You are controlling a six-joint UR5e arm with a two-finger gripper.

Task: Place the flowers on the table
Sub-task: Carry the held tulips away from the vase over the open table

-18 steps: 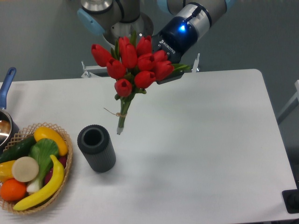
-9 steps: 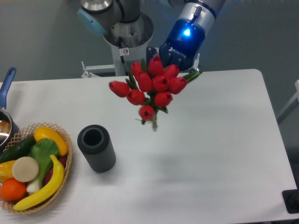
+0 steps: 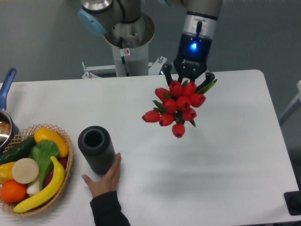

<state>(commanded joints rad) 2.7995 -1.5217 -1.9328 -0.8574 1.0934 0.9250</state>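
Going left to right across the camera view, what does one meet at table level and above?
Pot → wicker basket → vase → person's hand → flowers, held up by the gripper.

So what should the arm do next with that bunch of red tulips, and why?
Probably lower them into the dark grey vase. The gripper holds the bunch of red tulips in the air over open tabletop, well away from the person's hand touching the dark grey ribbed vase.

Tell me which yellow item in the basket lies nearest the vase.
The yellow pepper at the wicker basket's top edge. It sits closer to the dark vase than the banana, which curves along the basket's lower right side.
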